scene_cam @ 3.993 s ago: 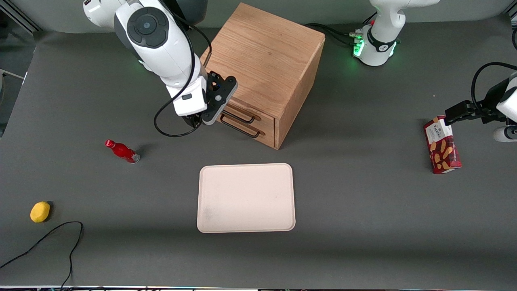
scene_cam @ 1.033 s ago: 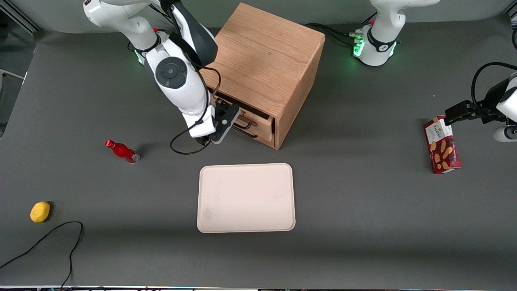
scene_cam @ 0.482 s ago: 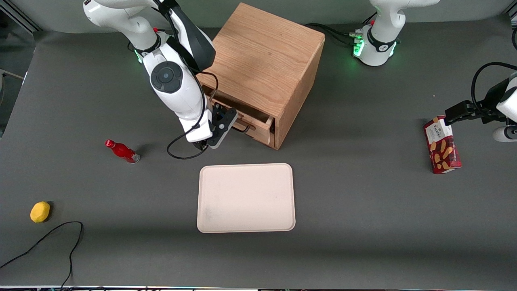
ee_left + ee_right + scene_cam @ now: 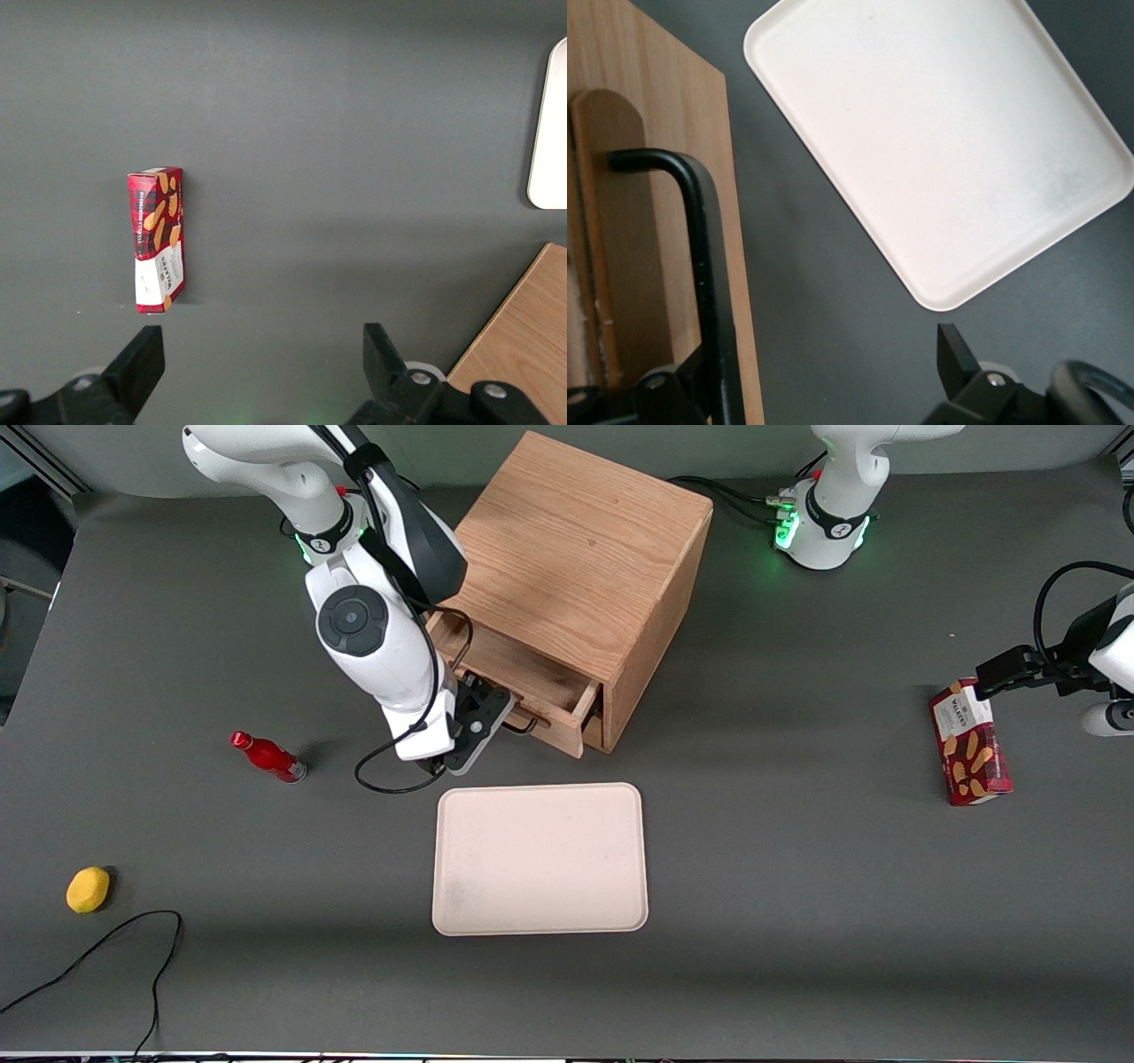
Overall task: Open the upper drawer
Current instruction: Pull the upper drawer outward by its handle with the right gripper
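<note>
I see the matte dark-grey table [image 4: 797, 921] whole only in the front view. On it stands the oak cube cabinet [image 4: 576, 549], its grain plain on the top and side. Nearer the front camera than the cabinet lies the cream rectangular tray with rounded corners [image 4: 540, 859], flat and smooth. In the right wrist view, that tray [image 4: 939, 150] shows faint grey scuffs.

The upper drawer [image 4: 532, 691], a shallow light-wood box, stands partly out of the cabinet's front, its hollow open to view from above. The gripper [image 4: 483, 722] sits at the drawer's front. Only the wrist view shows how: the drawer's black wire bar handle [image 4: 709, 266] runs between the spread fingers of the gripper [image 4: 819, 363], close against one of them. The jaws are wide apart and not pinching the bar.

Toward the parked arm's end lies a red tartan biscuit box [image 4: 968, 744], and the left wrist view shows the box [image 4: 158, 239] flat on its side. Toward the working arm's end are a small glossy red bottle [image 4: 268, 756] — standing upright — and a round yellow fruit-like lump [image 4: 88, 889].
</note>
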`<action>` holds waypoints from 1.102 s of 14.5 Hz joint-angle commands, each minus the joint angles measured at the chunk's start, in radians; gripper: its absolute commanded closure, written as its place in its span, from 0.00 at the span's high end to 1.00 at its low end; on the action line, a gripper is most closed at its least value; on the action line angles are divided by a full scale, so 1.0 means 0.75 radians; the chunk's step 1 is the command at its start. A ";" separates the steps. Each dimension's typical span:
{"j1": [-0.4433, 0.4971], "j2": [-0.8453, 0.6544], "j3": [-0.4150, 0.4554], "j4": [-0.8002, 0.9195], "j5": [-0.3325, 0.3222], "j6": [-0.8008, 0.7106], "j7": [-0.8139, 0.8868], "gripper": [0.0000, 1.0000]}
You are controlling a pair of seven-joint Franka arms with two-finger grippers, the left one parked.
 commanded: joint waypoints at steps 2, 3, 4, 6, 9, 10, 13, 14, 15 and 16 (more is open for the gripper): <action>-0.014 0.042 -0.028 0.093 0.019 -0.020 -0.034 1.00; -0.016 0.044 -0.036 0.095 0.021 -0.020 -0.034 1.00; -0.016 0.050 -0.036 0.101 0.021 -0.020 -0.032 1.00; -0.022 0.064 -0.038 0.117 0.021 -0.020 -0.032 1.00; -0.022 0.083 -0.048 0.132 0.021 -0.020 -0.034 1.00; -0.024 0.085 -0.050 0.132 0.021 -0.020 -0.034 1.00; -0.024 0.093 -0.064 0.140 0.021 -0.020 -0.036 1.00; -0.026 0.101 -0.071 0.154 0.021 -0.020 -0.036 1.00; -0.030 0.109 -0.079 0.166 0.021 -0.020 -0.036 1.00; -0.045 0.117 -0.083 0.181 0.021 -0.020 -0.034 1.00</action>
